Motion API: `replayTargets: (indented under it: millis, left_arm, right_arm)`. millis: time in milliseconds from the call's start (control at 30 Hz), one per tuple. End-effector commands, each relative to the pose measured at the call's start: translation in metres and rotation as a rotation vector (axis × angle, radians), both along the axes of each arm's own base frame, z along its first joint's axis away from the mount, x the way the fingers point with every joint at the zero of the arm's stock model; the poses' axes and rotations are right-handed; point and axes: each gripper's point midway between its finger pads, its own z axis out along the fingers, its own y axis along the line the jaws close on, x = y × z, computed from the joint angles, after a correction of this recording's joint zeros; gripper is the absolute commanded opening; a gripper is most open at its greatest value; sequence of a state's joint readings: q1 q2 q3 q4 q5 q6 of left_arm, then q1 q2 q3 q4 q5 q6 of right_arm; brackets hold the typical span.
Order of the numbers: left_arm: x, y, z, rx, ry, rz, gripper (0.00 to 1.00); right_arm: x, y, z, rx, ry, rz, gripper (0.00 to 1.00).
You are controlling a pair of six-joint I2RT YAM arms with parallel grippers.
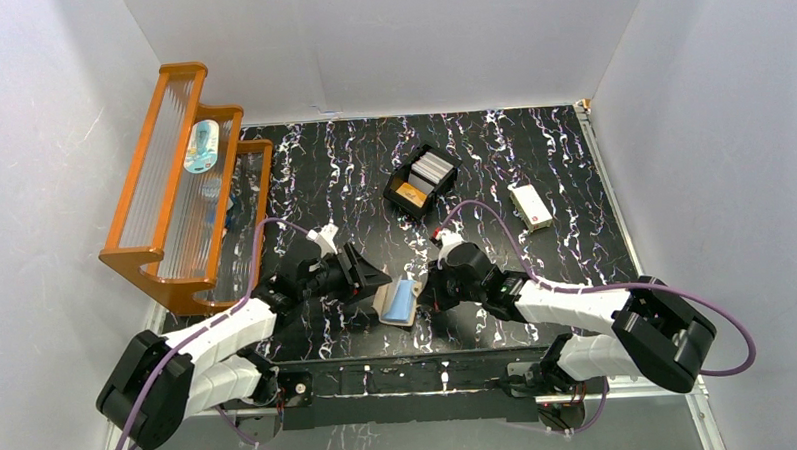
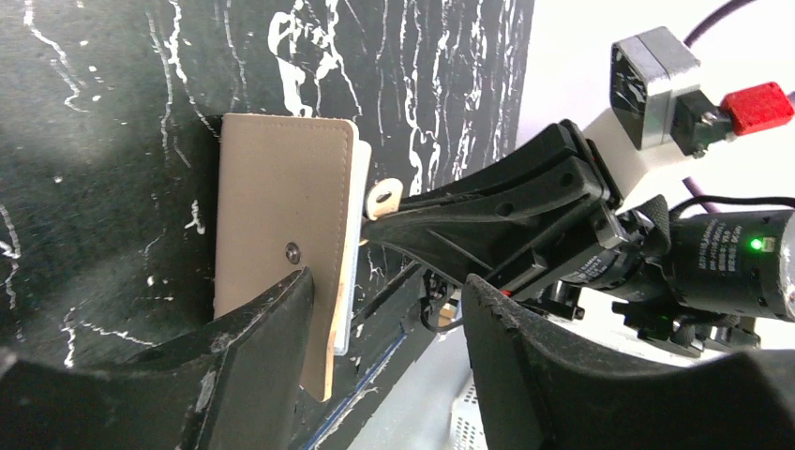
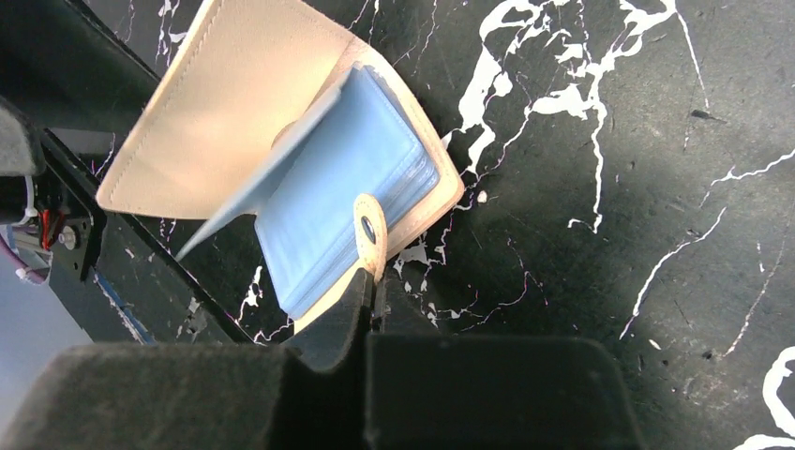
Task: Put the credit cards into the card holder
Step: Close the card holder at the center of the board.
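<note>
Pinched in my right hand [image 3: 361, 302], with its fingers closed narrow, is the snap tab [image 3: 368, 228] of the card holder [image 3: 281, 141]. The holder sits close to the middle of the tabletop's [image 1: 576, 269] near edge. It is spread open, and its blue sleeves [image 3: 352, 178] fan upward. My left hand [image 2: 386, 286] is wide and carries nothing. One finger lies along the outer face of one tan cover, but I cannot tell whether it presses there.

I judge the step in hand to be opening and steadying the holder, since neither hand holds a card. The credit cards [image 1: 433, 168] stand in a black tray [image 1: 396, 203] well apart from the holder, toward the middle of the far edge. They are whitish-grey, with an orange one in the nearer compartment.

Next, my right hand should hold its pinch so the sleeves gape, while my free left hand closes on the cover beside it. Lifting one thin card out of a tight compartment calls for a fine fingertip grip, and then the card's edge must be lined up with a sleeve mouth.

A white box [image 1: 530, 206] with a red mark lies toward the right edge, off my path. A wooden rack [image 1: 164, 223] lines the left edge up to the far left corner. My own two wrists crowd the holder, and that looks the likelier hindrance.
</note>
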State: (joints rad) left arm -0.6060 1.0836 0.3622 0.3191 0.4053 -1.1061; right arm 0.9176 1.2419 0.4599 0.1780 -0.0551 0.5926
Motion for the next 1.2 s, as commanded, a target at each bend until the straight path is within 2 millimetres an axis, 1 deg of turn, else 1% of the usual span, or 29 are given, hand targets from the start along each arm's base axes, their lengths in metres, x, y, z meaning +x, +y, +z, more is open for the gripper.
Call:
replayTargets:
  millis: [0, 167, 400, 467, 600, 633, 767, 867, 900, 933, 1033, 1100, 1167]
  left_arm:
    - [-0.009, -0.012, 0.008, -0.087, 0.0, -0.064, 0.55]
    - [-0.009, -0.019, 0.005, -0.087, -0.011, -0.092, 0.43]
    - [-0.011, -0.026, -0.021, -0.011, 0.014, -0.131, 0.25]
    - [-0.012, -0.024, -0.034, 0.048, 0.034, -0.133, 0.22]
    - [-0.009, -0.021, -0.05, 0.134, 0.037, -0.126, 0.17]
    - [-0.008, -0.02, -0.053, 0.156, 0.038, -0.122, 0.16]
    - [-0.005, -0.015, -0.06, 0.21, 0.035, -0.111, 0.16]
    - [-0.006, -0.01, -0.073, 0.263, 0.063, -0.096, 0.16]
    - [-0.006, -0.008, -0.076, 0.275, 0.067, -0.095, 0.17]
    - [-0.006, -0.007, -0.078, 0.283, 0.069, -0.093, 0.17]
    - [-0.005, -0.004, -0.082, 0.311, 0.081, -0.078, 0.16]
    - [-0.005, 0.001, -0.085, 0.355, 0.086, -0.059, 0.16]
    - [-0.003, 0.006, -0.084, 0.392, 0.064, -0.036, 0.16]
  right_arm:
    - [0.005, 0.011, 0.01, 0.054, -0.042, 0.017, 0.0]
    - [0.01, 0.013, 0.012, 0.058, -0.086, 0.035, 0.0]
    - [0.016, 0.018, 0.017, 0.091, -0.217, 0.101, 0.0]
    - [0.014, 0.02, 0.018, 0.116, -0.229, 0.12, 0.0]
    - [0.011, 0.027, 0.032, 0.195, -0.272, 0.148, 0.0]
    - [0.004, 0.021, 0.022, 0.186, -0.259, 0.161, 0.01]
    - [0.0, 0.021, 0.019, 0.179, -0.273, 0.196, 0.04]
    - [-0.001, 0.021, 0.015, 0.149, -0.274, 0.233, 0.06]
    - [-0.004, 0.02, 0.01, 0.136, -0.263, 0.246, 0.07]
    - [-0.002, 0.026, 0.016, 0.138, -0.27, 0.267, 0.1]
    - [-0.006, 0.029, 0.013, 0.095, -0.23, 0.318, 0.2]
    - [-0.008, 0.028, 0.017, 0.077, -0.184, 0.31, 0.31]
    - [-0.009, 0.028, 0.027, 0.097, -0.151, 0.272, 0.44]
